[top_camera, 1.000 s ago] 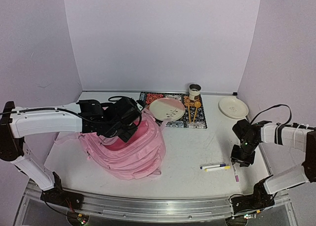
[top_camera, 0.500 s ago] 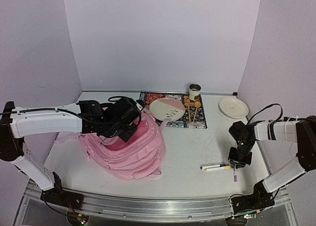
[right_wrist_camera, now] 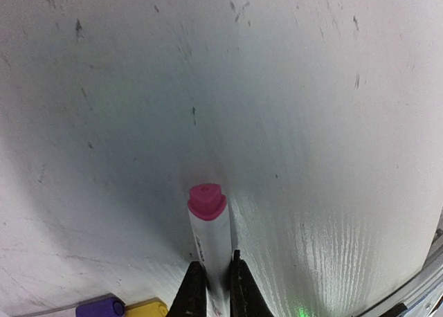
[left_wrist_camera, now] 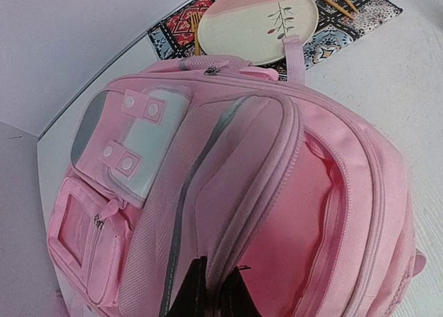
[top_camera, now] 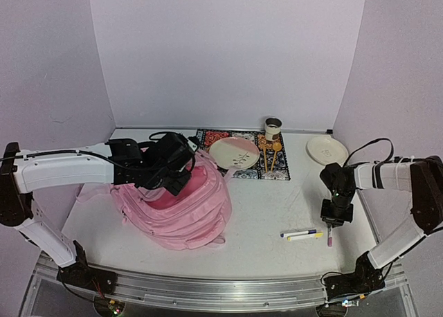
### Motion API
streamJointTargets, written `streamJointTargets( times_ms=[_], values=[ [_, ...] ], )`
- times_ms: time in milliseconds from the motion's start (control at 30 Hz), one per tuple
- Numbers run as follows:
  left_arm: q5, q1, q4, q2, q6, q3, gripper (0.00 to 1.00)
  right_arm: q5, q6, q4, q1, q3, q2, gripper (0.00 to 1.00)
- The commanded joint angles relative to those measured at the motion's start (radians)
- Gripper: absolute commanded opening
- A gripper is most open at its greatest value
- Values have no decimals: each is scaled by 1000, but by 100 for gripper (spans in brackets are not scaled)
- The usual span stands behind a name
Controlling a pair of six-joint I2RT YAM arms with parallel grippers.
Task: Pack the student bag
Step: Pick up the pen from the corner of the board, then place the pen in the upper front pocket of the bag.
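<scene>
The student bag (top_camera: 190, 220), a large soft pink backpack, lies on the table left of centre with its main compartment gaping and the darker pink lining showing. My left gripper (top_camera: 174, 184) is shut on the bag's opening edge (left_wrist_camera: 228, 248), holding it up, and its dark fingertips (left_wrist_camera: 185, 293) pinch the zip seam. At the right, my right gripper (top_camera: 330, 222) is shut on a white marker (right_wrist_camera: 210, 227) with a pink cap. The marker (top_camera: 329, 239) lies on the table surface.
Two more markers, one purple-capped (top_camera: 300, 232) and one yellow-capped (top_camera: 305, 237), lie just left of the right gripper. Behind the bag a patterned placemat (top_camera: 277, 170) carries a pink-and-cream plate (top_camera: 234, 153) and wooden utensils. A cup (top_camera: 273, 129) and a white dish (top_camera: 327, 151) stand at the back right.
My right gripper has shifted left over the pink-capped marker and closed on it. The left gripper still holds the bag's edge, which has lifted slightly.
</scene>
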Motion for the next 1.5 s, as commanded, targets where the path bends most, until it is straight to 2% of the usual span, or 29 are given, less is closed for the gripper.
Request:
streamJointTargets(
  times_ms=[0, 100, 300, 400, 600, 800, 1033, 1167, 1467],
  values=[
    [17, 44, 63, -53, 10, 3, 0, 42, -75, -52, 25, 86, -94, 0],
    [52, 60, 66, -62, 13, 7, 0, 79, -129, -55, 102, 150, -143, 0],
    [114, 70, 69, -76, 28, 6, 0, 235, -267, -29, 348, 286, -169, 0],
    [156, 72, 71, -94, 39, 5, 0, 302, -379, 48, 478, 314, -187, 0],
    [227, 82, 76, -139, 52, 4, 0, 329, -626, 242, 643, 315, -210, 0],
    [252, 97, 79, -155, 52, 3, 0, 370, -962, 448, 806, 311, -167, 0],
    [280, 108, 80, -159, 49, 6, 0, 356, -1346, 659, 919, 305, -101, 0],
    [309, 129, 81, -177, 45, 12, 0, 293, -1531, 788, 943, 293, -16, 0],
    [410, 162, 89, -191, 46, 7, 0, 258, -1784, 890, 964, 445, 213, 0]
  ],
)
